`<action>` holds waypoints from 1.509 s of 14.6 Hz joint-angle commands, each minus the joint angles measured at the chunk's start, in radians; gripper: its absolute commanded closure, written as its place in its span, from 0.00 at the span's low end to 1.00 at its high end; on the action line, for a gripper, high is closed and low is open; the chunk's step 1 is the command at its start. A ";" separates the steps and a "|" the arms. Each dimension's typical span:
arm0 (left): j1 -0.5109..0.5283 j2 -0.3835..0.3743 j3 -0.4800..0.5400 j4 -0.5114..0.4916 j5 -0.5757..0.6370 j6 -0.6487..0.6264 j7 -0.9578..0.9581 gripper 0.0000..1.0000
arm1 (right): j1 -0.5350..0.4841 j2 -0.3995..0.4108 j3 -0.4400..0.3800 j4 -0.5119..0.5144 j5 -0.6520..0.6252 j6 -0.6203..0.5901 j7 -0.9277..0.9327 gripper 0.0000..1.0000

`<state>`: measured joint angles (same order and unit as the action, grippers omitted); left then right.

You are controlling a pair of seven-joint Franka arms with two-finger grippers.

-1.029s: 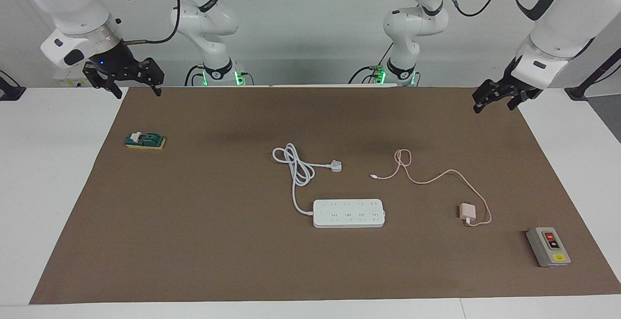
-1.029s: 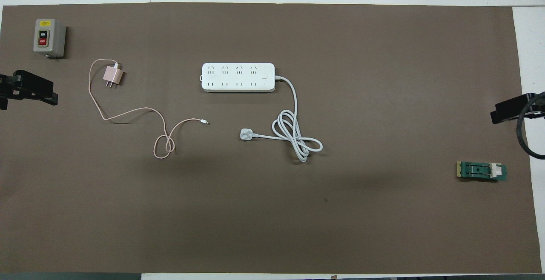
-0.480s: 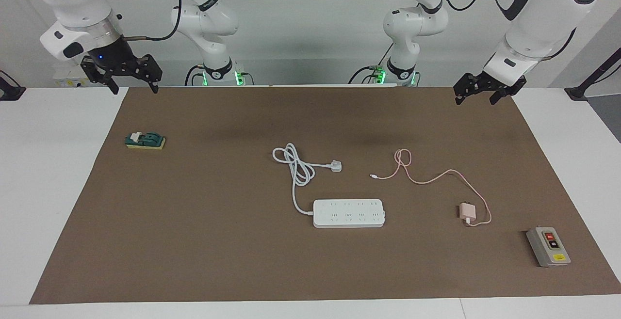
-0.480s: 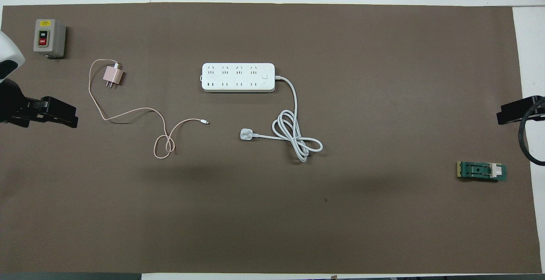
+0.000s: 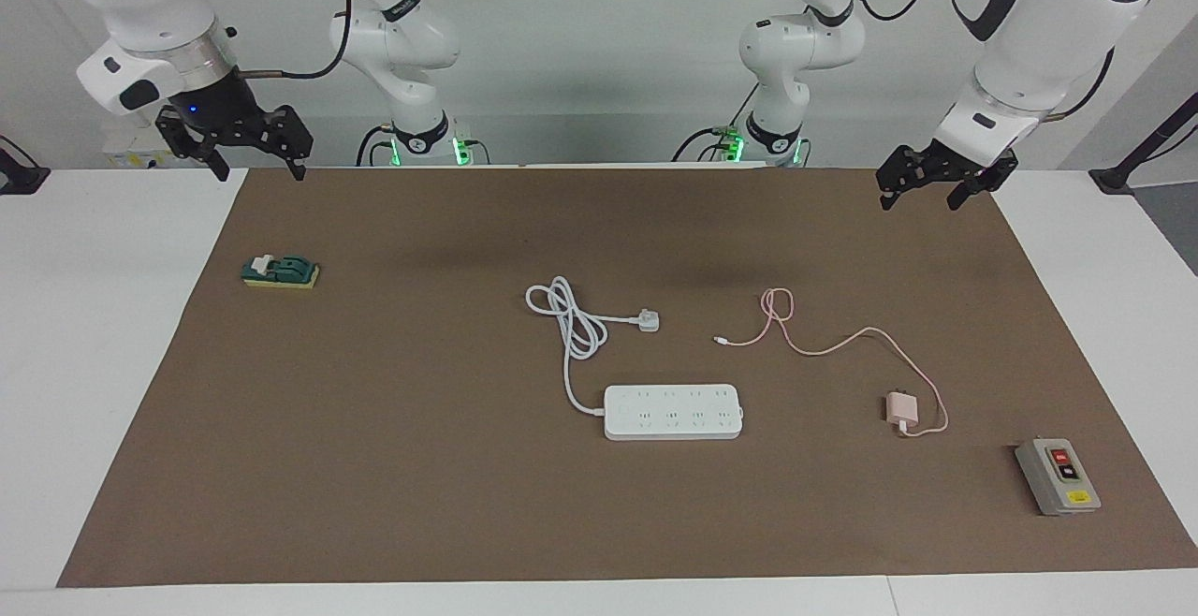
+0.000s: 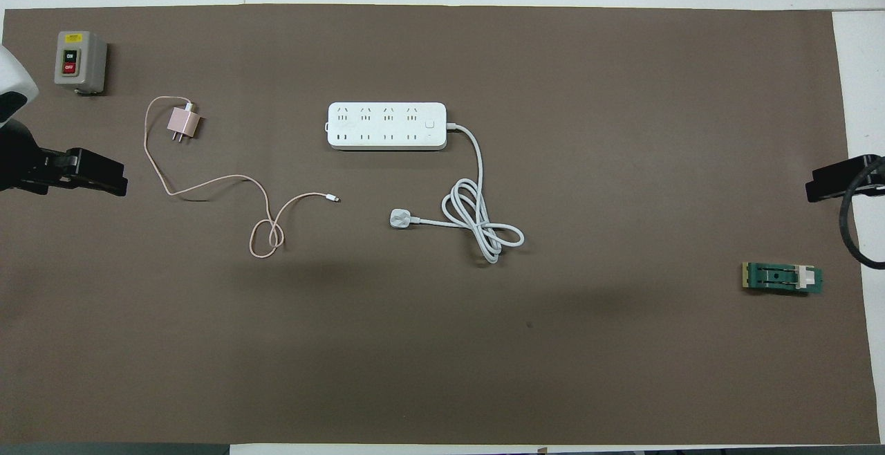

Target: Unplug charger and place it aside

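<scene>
Grippers, left [image 5: 922,189] and right [image 5: 245,155], hang spread-fingered above the mat's side edges.

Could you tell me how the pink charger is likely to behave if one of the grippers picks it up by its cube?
The charger is a small cube, so it is probably light and rigid. Its thin pink cable lies in loose curves and a loop, so it would likely trail limply and drag. The cube's smooth faces might slip between the fingers.
</scene>
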<state>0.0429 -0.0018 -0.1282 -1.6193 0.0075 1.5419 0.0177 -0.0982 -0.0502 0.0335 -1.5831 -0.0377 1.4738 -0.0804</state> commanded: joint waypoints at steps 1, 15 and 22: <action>-0.009 -0.034 0.009 -0.045 -0.003 0.038 0.015 0.00 | -0.011 -0.026 0.016 -0.035 -0.002 0.019 0.017 0.00; -0.075 -0.023 0.047 -0.037 -0.003 0.040 0.008 0.00 | -0.009 -0.030 0.016 -0.041 -0.002 0.019 0.016 0.00; -0.075 -0.023 0.045 -0.034 -0.003 0.043 0.002 0.00 | -0.009 -0.030 0.016 -0.041 -0.002 0.017 0.016 0.00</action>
<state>-0.0196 -0.0017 -0.0964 -1.6247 0.0070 1.5609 0.0187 -0.0978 -0.0550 0.0377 -1.5938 -0.0376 1.4738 -0.0804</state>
